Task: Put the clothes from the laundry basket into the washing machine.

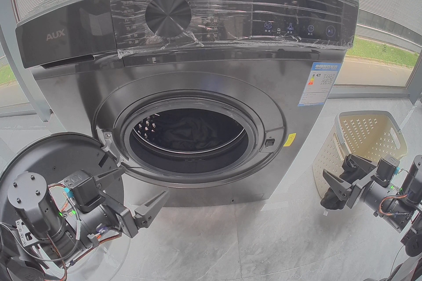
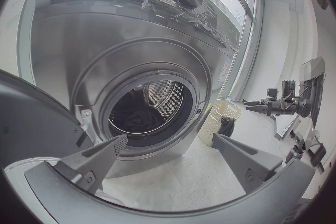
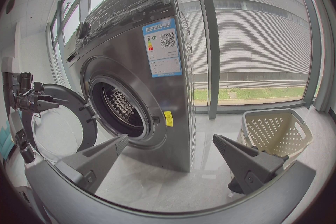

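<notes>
Presently, washing machine [image 1: 189, 71]: a steel-grey front-loader across the middle and upper part of the head view, its top panel wrapped in clear film.
Door [image 1: 52, 154]: swung wide open at the lower left of the frame, hinged at the port's left edge.
Drum [image 1: 149, 126]: open to view, with dark clothes [image 1: 193, 130] lying inside.
Laundry basket [image 1: 327, 154]: cream and perforated, on the floor at the right of the frame, near the machine's right corner.
Dark garment [image 2: 226, 126]: hangs at the basket's near side, down to the floor.
Left gripper [image 1: 145, 181]: lower left, in front of the open door, fingers spread wide with nothing between them.
Right gripper [image 3: 170, 137]: lower right, close to the garment at the basket, fingers spread apart and holding nothing.
Floor [image 1: 246, 242]: pale grey tiles.
</notes>
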You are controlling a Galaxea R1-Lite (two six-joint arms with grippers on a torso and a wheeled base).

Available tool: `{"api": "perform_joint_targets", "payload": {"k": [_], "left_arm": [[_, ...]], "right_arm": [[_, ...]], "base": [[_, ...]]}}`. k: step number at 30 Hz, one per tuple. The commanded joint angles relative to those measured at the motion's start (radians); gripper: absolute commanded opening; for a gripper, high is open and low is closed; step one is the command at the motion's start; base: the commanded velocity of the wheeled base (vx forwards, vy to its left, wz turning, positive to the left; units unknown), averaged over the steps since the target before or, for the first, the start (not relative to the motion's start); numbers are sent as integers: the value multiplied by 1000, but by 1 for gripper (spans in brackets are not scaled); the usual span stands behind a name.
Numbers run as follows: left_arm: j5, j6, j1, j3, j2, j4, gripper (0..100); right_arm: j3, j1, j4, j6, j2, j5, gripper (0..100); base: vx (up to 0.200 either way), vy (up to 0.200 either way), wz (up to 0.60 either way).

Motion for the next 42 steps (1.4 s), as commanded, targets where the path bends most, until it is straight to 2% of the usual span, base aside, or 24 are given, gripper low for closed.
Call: {"api": "perform_joint_targets", "payload": {"k": [1,4,5,9,12,13,15,19,23,25,27,28,32,34,35,36,38,39,40,41,42], "left_arm": [[22,48,21,32,-67,0,100],[22,55,21,57,-106,1,100],[22,55,21,57,-106,1,100],[35,59,42,106,-124,1,100],[42,55,68,144,-149,-8,100],[42,55,68,144,-149,-8,100],[41,41,96,150,-201,10,100],[30,50,123,150,-276,21,100],[33,45,128,150,-400,155,100],[30,47,128,149,-501,247,100],[29,48,128,149,-549,294,100],[30,51,128,149,-632,374,100],[36,53,128,149,-831,546,100],[39,64,134,143,-912,647,100],[39,65,136,141,-920,658,100],[41,87,179,140,-955,707,100],[36,96,231,150,-981,719,100],[32,97,257,150,-1017,733,100],[30,97,264,150,-1028,736,100],[27,96,294,150,-1069,759,100],[27,96,294,150,-1069,759,100]], "right_arm": [[18,-6,113,-4,-135,-8,100],[18,-6,224,-4,-221,-38,100],[18,-6,224,-4,-221,-38,100],[18,-18,412,4,-384,-60,100],[18,-47,531,1,-485,-61,100],[18,-47,531,1,-485,-61,100],[18,-61,636,-3,-605,-64,100],[18,-84,787,-4,-761,-63,100],[16,-113,871,-7,-893,-61,100],[16,-145,886,-9,-945,-61,100],[16,-165,891,-15,-968,-58,100],[18,-197,899,-19,-1007,-55,100],[16,-251,939,-21,-1102,-41,100],[18,-276,972,-22,-1157,-38,100],[18,-280,980,-22,-1168,-38,100],[7,-314,1020,-30,-1223,-34,100],[7,-348,1068,-52,-1286,-5,100],[10,-369,1103,-56,-1330,26,100],[12,-374,1114,-56,-1341,34,100],[16,-394,1170,-55,-1399,72,100],[16,-394,1170,-55,-1399,72,100]], "base": [[-200,0,0],[-200,0,0],[-200,0,0],[-200,0,0],[-200,0,0],[-200,0,0],[-200,0,0],[-200,0,0],[-50,0,0],[0,0,0],[0,0,0],[0,0,0],[0,0,0],[0,0,0],[0,0,0],[0,0,0],[0,0,0],[0,0,0],[0,0,0],[0,0,0],[0,0,0]]}}
